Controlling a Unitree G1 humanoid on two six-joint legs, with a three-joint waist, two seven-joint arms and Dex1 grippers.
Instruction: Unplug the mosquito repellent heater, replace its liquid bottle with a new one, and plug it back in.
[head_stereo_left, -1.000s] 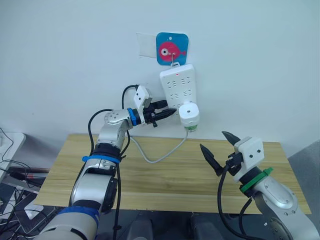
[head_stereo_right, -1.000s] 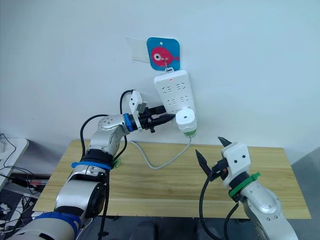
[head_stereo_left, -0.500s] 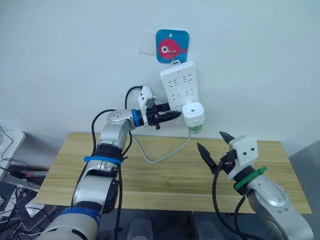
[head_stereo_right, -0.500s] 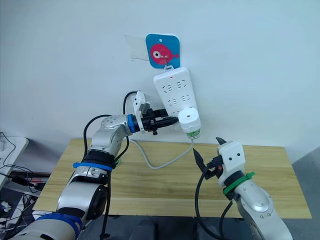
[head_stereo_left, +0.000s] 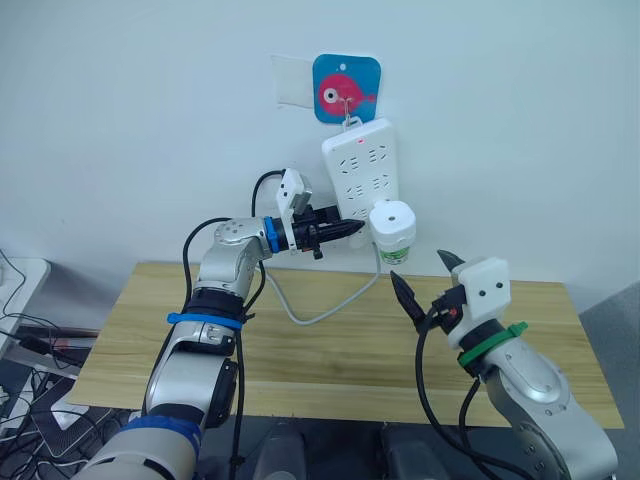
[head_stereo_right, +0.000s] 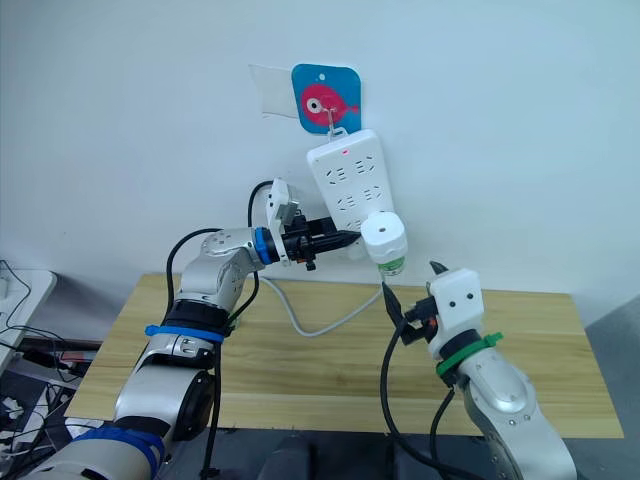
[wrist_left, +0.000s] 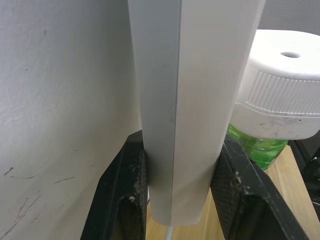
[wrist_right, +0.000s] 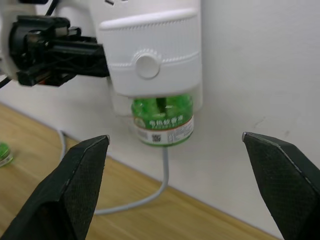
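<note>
One mosquito repellent heater (head_stereo_left: 392, 222) sits plugged into the lower end of the one wall-hung power strip (head_stereo_left: 362, 170) above the counter (head_stereo_left: 330, 350); its green bottle (wrist_right: 162, 121) bears a label in Chinese. Left claw (wrist_left: 172, 200) — clamped on the strip's lower edge, beside the heater. Right claw (wrist_right: 200, 165) — fingers wide apart, just below the heater, not touching it.

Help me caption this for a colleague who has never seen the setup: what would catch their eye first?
First the white power strip, hanging on the wall under a blue fish sticker, with the mosquito repellent heater plugged into its lower end and a green liquid bottle beneath. The left gripper clamps the strip's lower edge from the side. The right gripper moves open toward the heater, over the wooden table.
</note>
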